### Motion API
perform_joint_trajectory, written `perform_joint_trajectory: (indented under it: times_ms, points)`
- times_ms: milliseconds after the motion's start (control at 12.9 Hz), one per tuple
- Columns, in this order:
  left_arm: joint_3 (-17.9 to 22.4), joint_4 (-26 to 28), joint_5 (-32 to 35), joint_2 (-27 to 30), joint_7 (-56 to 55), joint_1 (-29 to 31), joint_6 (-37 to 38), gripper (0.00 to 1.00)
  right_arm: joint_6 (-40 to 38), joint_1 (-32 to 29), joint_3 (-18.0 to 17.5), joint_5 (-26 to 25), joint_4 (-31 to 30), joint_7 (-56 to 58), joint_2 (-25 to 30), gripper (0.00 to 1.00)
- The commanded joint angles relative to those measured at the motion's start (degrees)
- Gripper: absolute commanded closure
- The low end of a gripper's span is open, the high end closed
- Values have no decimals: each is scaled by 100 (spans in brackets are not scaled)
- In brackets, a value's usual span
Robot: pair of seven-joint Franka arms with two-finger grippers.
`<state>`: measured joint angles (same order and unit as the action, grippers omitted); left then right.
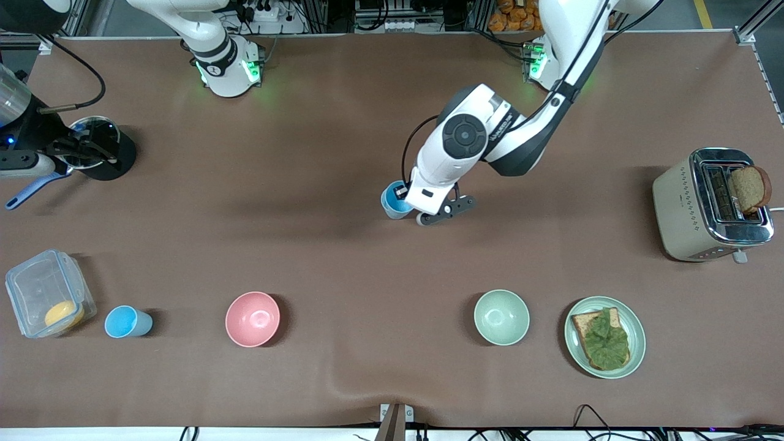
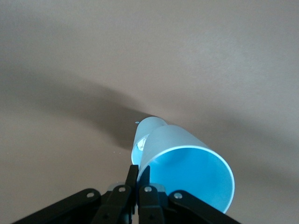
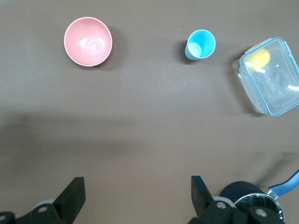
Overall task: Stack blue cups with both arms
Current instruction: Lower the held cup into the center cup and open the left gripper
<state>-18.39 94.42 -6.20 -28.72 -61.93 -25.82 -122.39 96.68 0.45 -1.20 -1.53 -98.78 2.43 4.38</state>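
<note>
One blue cup [image 1: 391, 203] is gripped by my left gripper [image 1: 405, 195] over the middle of the table. In the left wrist view the fingers [image 2: 133, 173] are shut on that cup's [image 2: 187, 161] rim, one inside and one outside, with the cup tilted above the cloth. A second blue cup [image 1: 127, 322] stands upright near the front camera at the right arm's end, between a clear box and the pink bowl. It also shows in the right wrist view [image 3: 201, 44]. My right gripper [image 3: 138, 193] is open and empty, high over the table and at the left edge of the front view.
A pink bowl [image 1: 252, 318], a pale green bowl [image 1: 501, 316] and a plate [image 1: 576, 358] with a sandwich stand along the near side. A clear box [image 1: 46, 300] holds a yellow thing. A toaster [image 1: 710, 205] and a pot [image 1: 92, 147] stand at the table's ends.
</note>
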Motion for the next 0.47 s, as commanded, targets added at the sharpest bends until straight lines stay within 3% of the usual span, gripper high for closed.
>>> perform_joint_trajectory:
  times_ms: [0, 389]
  points:
    - [37, -125, 163, -81, -284, -143, 101, 100, -18, 104, 5, -110, 227, 3, -165, 0]
    - [37, -108, 163, -309, -584, -354, 241, 100, -27, 60, -4, -31, 290, 3, -245, 0]
